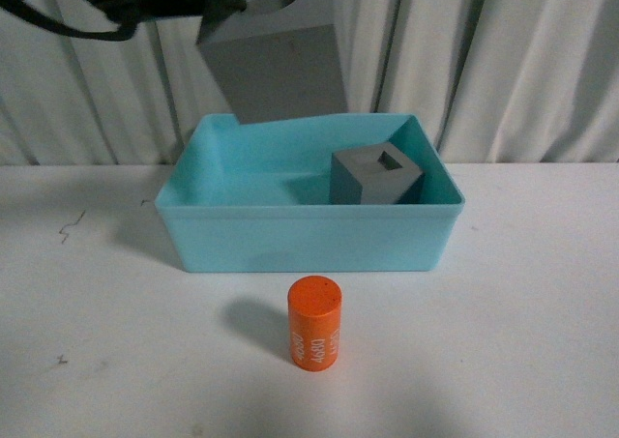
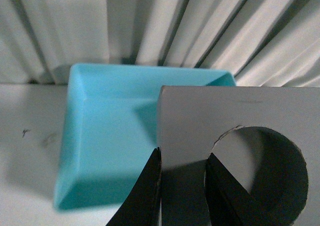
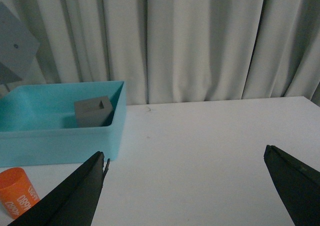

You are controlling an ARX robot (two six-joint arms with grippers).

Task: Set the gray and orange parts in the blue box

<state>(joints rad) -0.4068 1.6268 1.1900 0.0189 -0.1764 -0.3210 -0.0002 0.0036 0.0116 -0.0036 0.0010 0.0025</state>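
The left claw (image 2: 183, 152) gripped the gray cube with the round recess (image 1: 276, 75), one finger inside the recess, and held it in the air above the rear left of the blue box (image 1: 309, 240). The gray cube with the square recess (image 1: 375, 175) sat inside that box, at its right front. The orange cylinder (image 1: 314, 322) stood upright on the bench (image 1: 522, 341) just in front of the box. The right claw (image 3: 185, 186) gaped wide, empty.

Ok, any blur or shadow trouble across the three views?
Front view: even light, orange cylinder sharp, soft shadow to its left. Left wrist view: held gray cube looms close, blue box behind it blurred. Right wrist view: dim, open right gripper in focus.
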